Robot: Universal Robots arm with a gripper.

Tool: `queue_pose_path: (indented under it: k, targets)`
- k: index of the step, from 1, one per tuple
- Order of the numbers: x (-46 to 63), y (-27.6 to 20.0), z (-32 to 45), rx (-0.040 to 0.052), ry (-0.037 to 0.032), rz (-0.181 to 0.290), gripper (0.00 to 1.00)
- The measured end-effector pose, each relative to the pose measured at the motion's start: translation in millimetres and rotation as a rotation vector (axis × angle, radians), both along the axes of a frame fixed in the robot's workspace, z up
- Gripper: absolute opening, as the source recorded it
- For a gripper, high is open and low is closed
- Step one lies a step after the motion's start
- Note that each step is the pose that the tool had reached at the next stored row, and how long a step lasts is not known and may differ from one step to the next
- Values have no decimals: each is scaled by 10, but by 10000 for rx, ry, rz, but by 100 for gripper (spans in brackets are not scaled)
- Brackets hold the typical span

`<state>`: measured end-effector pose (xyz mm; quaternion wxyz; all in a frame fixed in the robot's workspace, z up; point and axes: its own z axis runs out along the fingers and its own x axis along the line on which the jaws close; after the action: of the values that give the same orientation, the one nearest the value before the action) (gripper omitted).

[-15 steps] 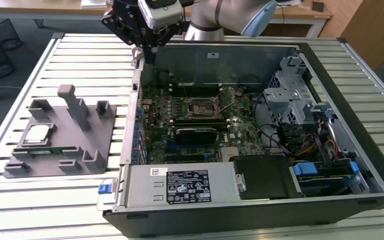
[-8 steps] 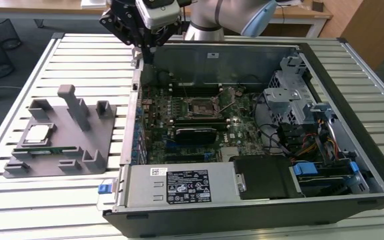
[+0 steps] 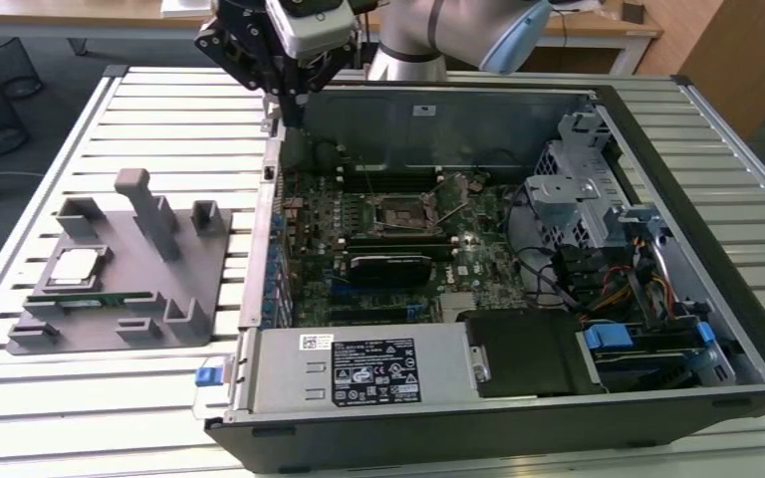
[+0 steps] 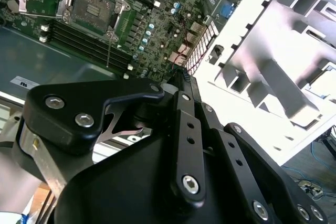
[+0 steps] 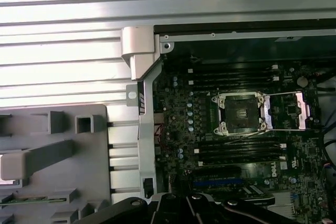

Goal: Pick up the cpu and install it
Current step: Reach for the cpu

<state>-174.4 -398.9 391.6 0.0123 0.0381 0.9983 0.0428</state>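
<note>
The cpu (image 3: 77, 265), a flat square chip with a pale silver top, lies in a recess of the grey fixture block (image 3: 156, 299) on the table at the exterior view's left. My gripper (image 3: 290, 98) hangs over the far left corner of the open computer case (image 3: 516, 398), well away from the cpu. Its black fingers (image 4: 184, 108) meet at the tip, shut, with nothing between them. On the motherboard the cpu socket (image 3: 400, 210) stands bare, its metal cover (image 5: 286, 109) flipped open. Both wrist views look down on the socket (image 5: 239, 113) (image 4: 92, 9).
A long green memory stick (image 3: 91, 298) lies in the fixture in front of the cpu, and a tall grey post (image 3: 150, 209) rises behind it. The case wall (image 5: 147, 129) separates fixture and motherboard. Drive cages and cables (image 3: 609, 249) crowd the case's right side.
</note>
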Motion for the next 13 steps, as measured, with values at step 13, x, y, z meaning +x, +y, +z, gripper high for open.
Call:
queue_pose_path:
  k: [13]
  targets:
    - [-41, 0, -2, 0, 1, 0, 11]
